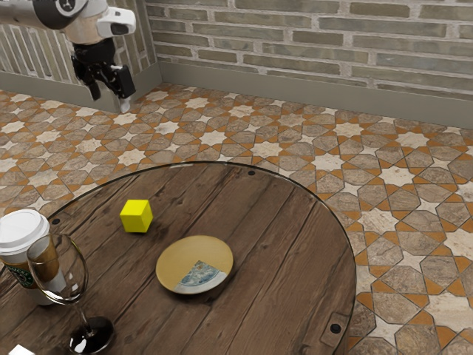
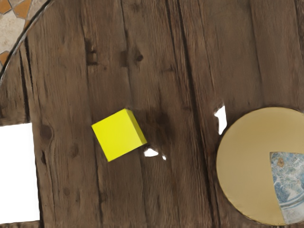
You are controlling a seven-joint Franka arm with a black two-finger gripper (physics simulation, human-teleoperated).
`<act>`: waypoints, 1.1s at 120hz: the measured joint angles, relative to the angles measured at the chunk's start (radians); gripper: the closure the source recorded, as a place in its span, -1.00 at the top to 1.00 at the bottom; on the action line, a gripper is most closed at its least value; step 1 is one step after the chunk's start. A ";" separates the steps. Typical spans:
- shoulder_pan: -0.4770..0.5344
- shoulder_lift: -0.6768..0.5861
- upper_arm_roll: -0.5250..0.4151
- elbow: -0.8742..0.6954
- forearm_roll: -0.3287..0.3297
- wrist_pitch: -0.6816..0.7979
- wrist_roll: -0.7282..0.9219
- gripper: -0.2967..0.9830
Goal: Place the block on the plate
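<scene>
Starting at the exterior view's left, the cup point(image 1: 21, 240), with its white lid, stands on the table point(image 1: 288, 266) well apart from the plate point(image 1: 194, 248). The glass point(image 1: 58, 285) stands upright just in front of the cup, also on the exterior view's left of the plate. The arm point(image 1: 83, 26) comes in from the upper left, and its gripper point(image 1: 110, 99) hangs high above the level of the plate, also to the exterior view's left of it. The hand points downward, and its camera looks down on the tabletop. The jaws are parted, with nothing between them. The yellow block point(image 1: 136, 217) sits on the bare wood near the plate, on its exterior-view left and a little farther from that camera; it lies below the jaws, well apart from them. The plate itself, tan with a blue-patterned wedge, lies flat, separate from the block.
</scene>
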 joint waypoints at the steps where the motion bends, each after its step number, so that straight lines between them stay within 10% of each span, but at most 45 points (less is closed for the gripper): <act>1: -0.001 -0.001 0.000 -0.002 -0.001 -0.001 0.001 0.54; 51: 0.117 0.442 0.044 0.032 -0.187 0.207 0.021 0.54; 132: 0.170 0.504 0.036 -0.095 -0.282 0.245 -0.188 0.54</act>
